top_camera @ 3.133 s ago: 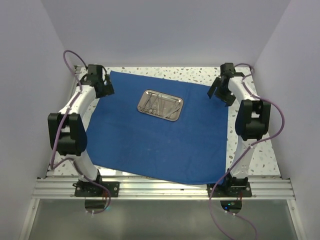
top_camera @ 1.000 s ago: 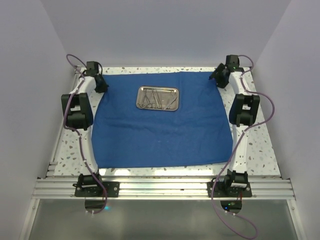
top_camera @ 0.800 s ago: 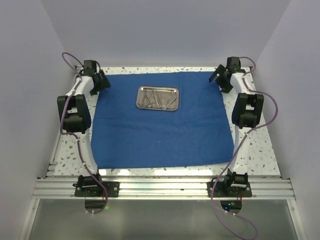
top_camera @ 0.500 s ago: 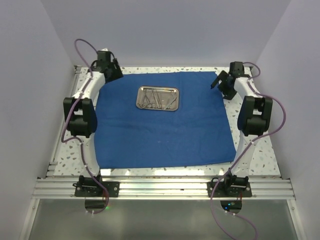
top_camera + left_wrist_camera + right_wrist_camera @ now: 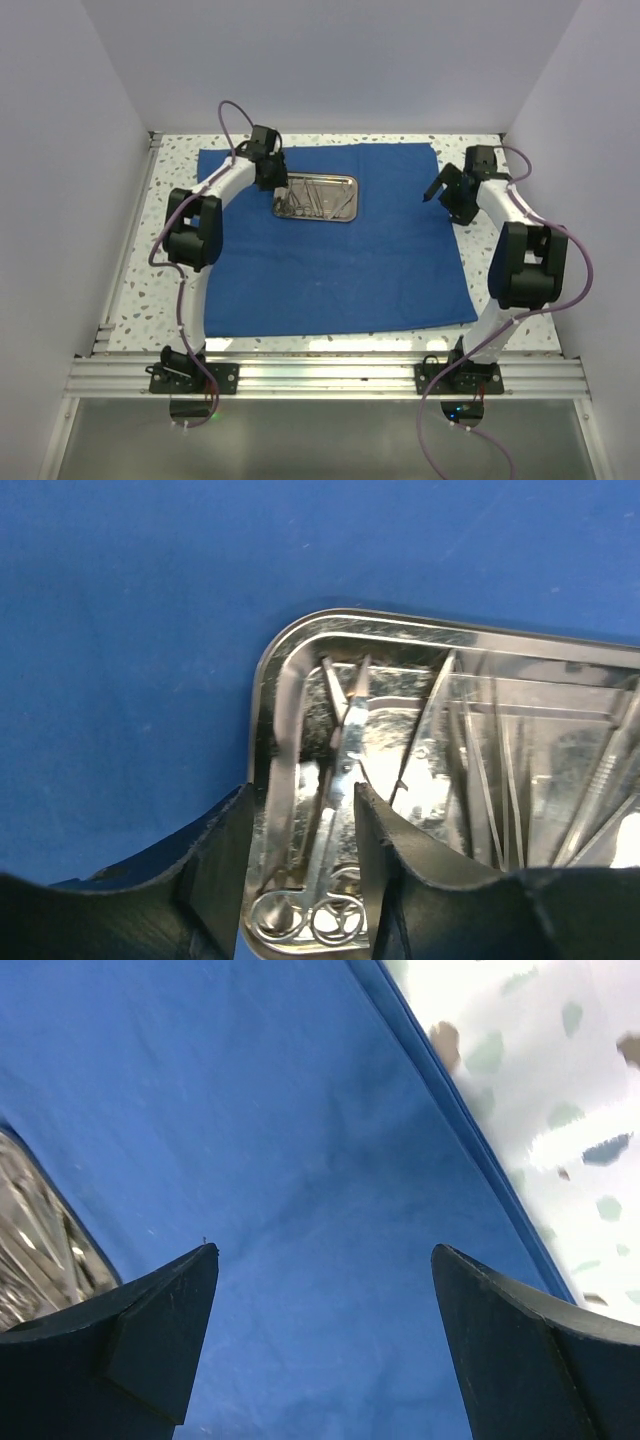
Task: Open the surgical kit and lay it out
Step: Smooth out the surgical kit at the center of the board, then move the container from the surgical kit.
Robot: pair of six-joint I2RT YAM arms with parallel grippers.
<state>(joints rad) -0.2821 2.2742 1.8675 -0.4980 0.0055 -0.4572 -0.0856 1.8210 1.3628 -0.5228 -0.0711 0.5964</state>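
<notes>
The royal-blue cloth (image 5: 330, 260) lies spread flat on the table. On its far middle sits the shiny steel tray (image 5: 345, 213), holding thin steel instruments (image 5: 312, 198). My left gripper (image 5: 270, 176) hovers over the tray's left end. In the left wrist view it is open (image 5: 302, 790), its fingers (image 5: 215, 865) straddling the tray rim (image 5: 268, 730) and ring-handled scissors (image 5: 348, 765). Thin tweezers and forceps (image 5: 480, 770) lie further right. My right gripper (image 5: 443, 195) is open (image 5: 325, 1250) above bare cloth (image 5: 300, 1140) near its right edge, with nothing between the fingers.
Speckled white tabletop (image 5: 467, 288) shows around the cloth, and in the right wrist view (image 5: 540, 1070) beyond the cloth's edge. A tray corner (image 5: 35, 1250) shows at that view's left. Pale walls close in the table on three sides. An aluminium rail (image 5: 320, 378) runs along the near edge.
The left gripper swung right from the cloth's far-left corner to the tray's left end. The right gripper left the far-right corner and came nearer over the cloth. The cloth now lies flat.
</notes>
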